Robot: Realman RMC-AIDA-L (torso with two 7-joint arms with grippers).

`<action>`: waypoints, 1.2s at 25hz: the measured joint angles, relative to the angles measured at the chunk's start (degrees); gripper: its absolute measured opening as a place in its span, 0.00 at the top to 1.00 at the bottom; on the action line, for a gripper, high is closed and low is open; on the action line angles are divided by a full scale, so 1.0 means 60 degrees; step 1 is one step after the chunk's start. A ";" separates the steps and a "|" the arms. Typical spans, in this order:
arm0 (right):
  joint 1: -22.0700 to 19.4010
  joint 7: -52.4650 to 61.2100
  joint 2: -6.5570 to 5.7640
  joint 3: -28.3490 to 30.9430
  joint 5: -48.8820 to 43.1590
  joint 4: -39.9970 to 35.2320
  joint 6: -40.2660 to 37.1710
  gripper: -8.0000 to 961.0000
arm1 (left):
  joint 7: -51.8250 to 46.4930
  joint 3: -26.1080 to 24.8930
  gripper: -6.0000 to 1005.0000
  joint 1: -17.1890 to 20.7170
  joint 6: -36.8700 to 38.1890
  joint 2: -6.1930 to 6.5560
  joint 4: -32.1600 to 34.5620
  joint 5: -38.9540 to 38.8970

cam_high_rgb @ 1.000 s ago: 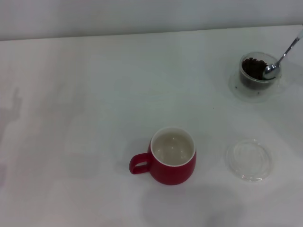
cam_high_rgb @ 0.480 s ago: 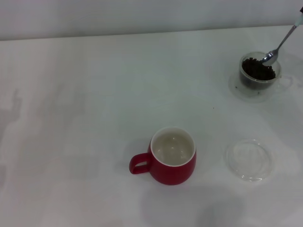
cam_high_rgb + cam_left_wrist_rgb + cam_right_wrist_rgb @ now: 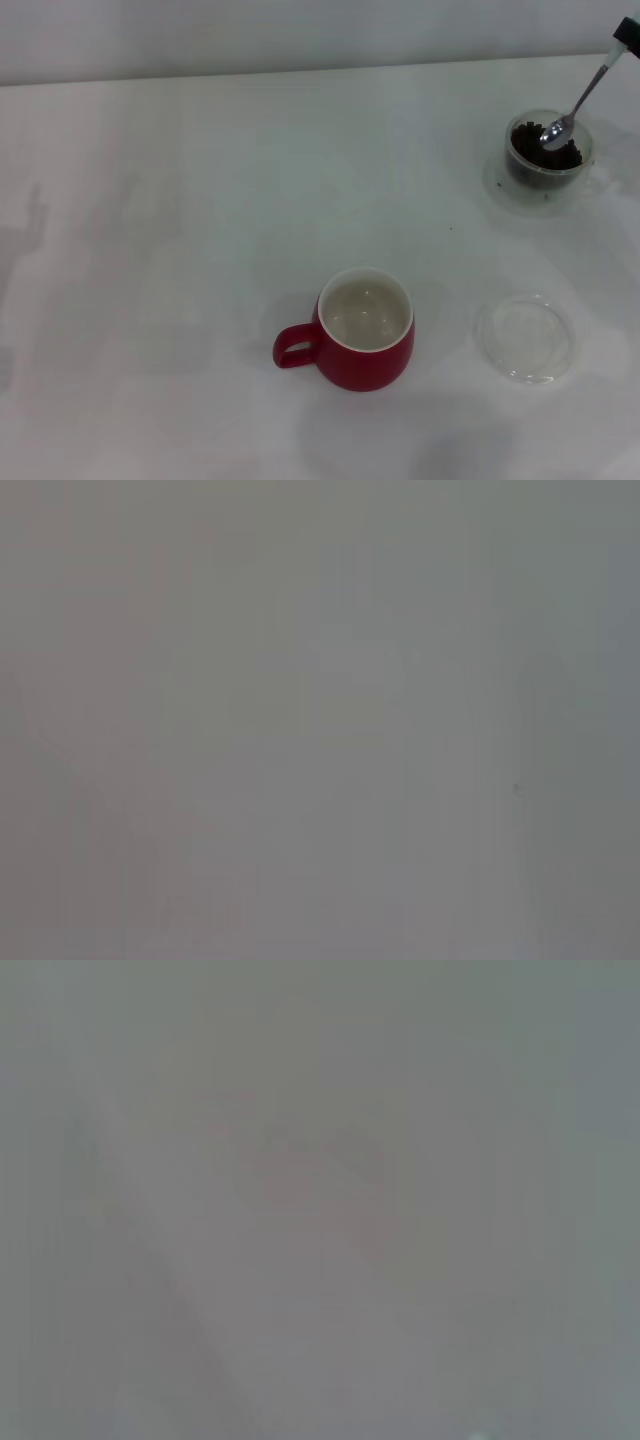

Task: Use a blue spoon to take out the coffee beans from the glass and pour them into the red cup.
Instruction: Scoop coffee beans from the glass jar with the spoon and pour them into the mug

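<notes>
The glass (image 3: 547, 152) stands at the far right of the white table, with dark coffee beans (image 3: 540, 150) inside. The blue spoon (image 3: 580, 98) slants over it, its shiny bowl just above the beans at the glass's rim. Whether beans lie in the bowl I cannot tell. The stem rises to the top right corner, where a dark tip of my right gripper (image 3: 625, 33) holds the handle end. The red cup (image 3: 365, 330) stands upright near the table's middle front, white inside, handle to the left. My left gripper is out of view. Both wrist views show only blank grey.
A flat clear round dish (image 3: 527, 337) lies on the table to the right of the red cup. The glass sits on a wider clear base (image 3: 500, 185). The table's back edge (image 3: 300, 72) runs along the top of the head view.
The spoon's bowl has come up out of the beans and now hangs at the glass's rim. The stem stands steeper, and the gripper tip has come into view at the top right corner.
</notes>
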 joint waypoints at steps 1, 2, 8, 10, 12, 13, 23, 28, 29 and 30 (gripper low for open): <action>-0.0014 -0.0064 0.0014 0.0005 0.0019 0.0006 -0.0017 0.84 | 0.0000 0.0000 0.44 -0.0004 -0.0002 0.0000 -0.0005 0.0000; -0.0030 -0.0152 0.0030 0.0008 0.0046 0.0008 -0.0036 0.84 | 0.0000 0.0000 0.44 -0.0009 -0.0002 0.0000 -0.0013 0.0000; -0.0081 -0.0822 0.0042 0.0011 0.0267 0.0036 -0.0118 0.84 | 0.0000 0.0001 0.44 -0.0027 -0.0020 0.0003 -0.0055 0.0000; -0.0087 -0.0862 0.0022 0.0006 0.0318 0.0038 -0.0173 0.84 | 0.0000 0.0000 0.44 -0.0027 -0.0021 0.0007 -0.0058 0.0001; -0.0088 -0.0881 0.0006 -0.0013 0.0323 0.0039 -0.0269 0.84 | 0.0000 -0.0005 0.44 -0.0026 -0.0020 0.0008 -0.0059 0.0001; -0.0092 -0.0892 0.0009 -0.0028 0.0323 0.0041 -0.0338 0.84 | 0.0000 -0.0009 0.44 -0.0024 -0.0021 0.0009 -0.0060 0.0001; -0.0030 -0.0701 0.0042 0.0005 0.0741 0.0873 -0.0872 0.84 | -0.0001 -0.0015 0.44 -0.0005 -0.0020 0.0002 -0.0060 0.0002; -0.0111 0.0035 0.0042 0.0011 0.1180 0.1079 -0.0922 0.84 | 0.0000 -0.0014 0.44 -0.0010 -0.0019 -0.0002 -0.0060 0.0002; -0.0117 0.0174 0.0045 0.0011 0.1208 0.1132 -0.0956 0.84 | 0.0000 -0.0014 0.44 -0.0011 -0.0018 -0.0002 -0.0060 0.0002; -0.0118 0.0248 0.0048 0.0010 0.1223 0.1192 -0.0990 0.84 | 0.0000 -0.0015 0.44 -0.0011 -0.0019 -0.0002 -0.0060 0.0002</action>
